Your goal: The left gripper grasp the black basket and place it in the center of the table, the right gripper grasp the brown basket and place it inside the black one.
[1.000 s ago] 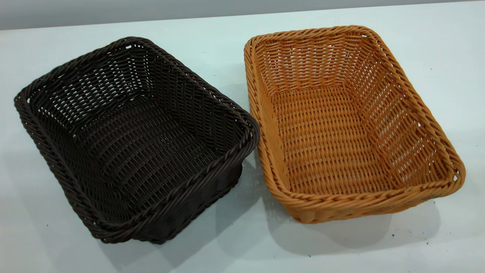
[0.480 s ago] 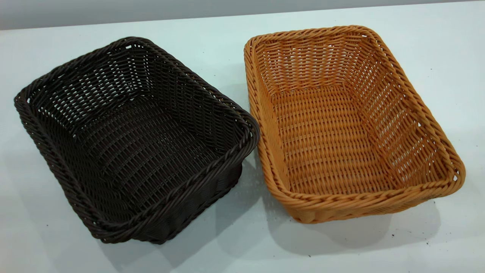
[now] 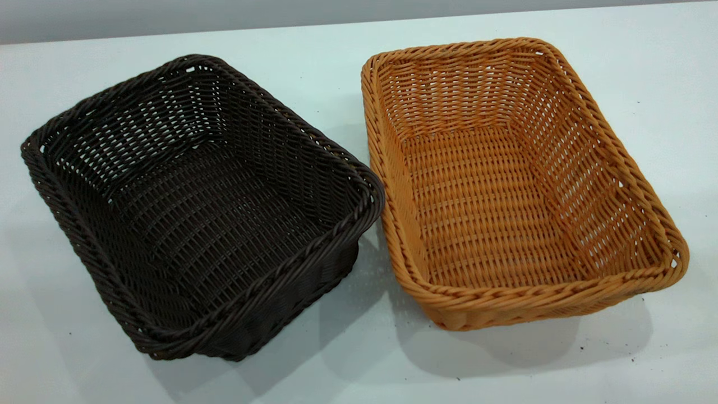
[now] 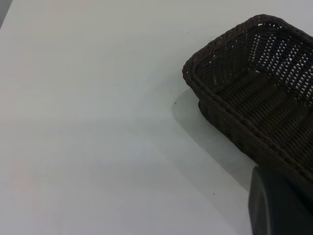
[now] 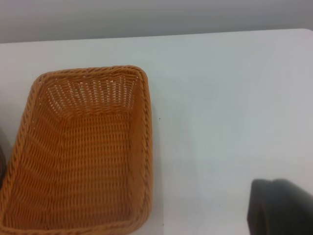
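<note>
Exterior: the black basket (image 3: 202,207) and brown basket (image 3: 516,179) are being seen side by side, rims nearly touching, on the counter (image 3: 359,370).

Left wrist: only a dark bit of the left tool (image 4: 279,205) is being shown near the black basket (image 4: 259,93); open or closed can't be told.

Right wrist: same for the right tool (image 5: 281,208), apart from the brown basket (image 5: 83,152).

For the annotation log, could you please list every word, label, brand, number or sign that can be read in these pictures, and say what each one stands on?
None: no view shows any readable text.
black basket: plain weave, no tag or label visible.
brown basket: plain weave, no tag or label visible.
table: only tiny dark specks, no print.
</note>
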Controlling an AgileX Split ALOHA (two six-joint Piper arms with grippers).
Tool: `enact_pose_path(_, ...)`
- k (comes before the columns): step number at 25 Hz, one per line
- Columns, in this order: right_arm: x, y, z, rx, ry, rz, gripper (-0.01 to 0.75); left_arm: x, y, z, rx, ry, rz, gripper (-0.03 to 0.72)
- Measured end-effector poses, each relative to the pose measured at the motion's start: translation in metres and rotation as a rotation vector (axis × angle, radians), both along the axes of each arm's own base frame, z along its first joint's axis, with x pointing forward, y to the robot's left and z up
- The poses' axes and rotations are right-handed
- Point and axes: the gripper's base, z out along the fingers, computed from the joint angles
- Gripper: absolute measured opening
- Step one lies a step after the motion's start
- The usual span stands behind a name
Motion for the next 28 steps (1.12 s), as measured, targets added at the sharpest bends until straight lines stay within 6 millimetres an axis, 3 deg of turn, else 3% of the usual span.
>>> enact_pose_path(21,0.0,0.003,0.002,0.029,-0.017,0.018,0.0,0.0,0.0,0.0,0.0,0.003,-0.005,-0.001)
enact_pose_path(25,-0.001,0.002,0.021,0.023,-0.123,0.006,0.0,0.01,-0.002,0.012,-0.021,0.01,-0.016,-0.001)
enact_pose_path(28,0.006,0.0,0.045,0.022,-0.179,-0.01,0.0,0.022,-0.002,0.036,-0.027,-0.015,-0.016,-0.001)
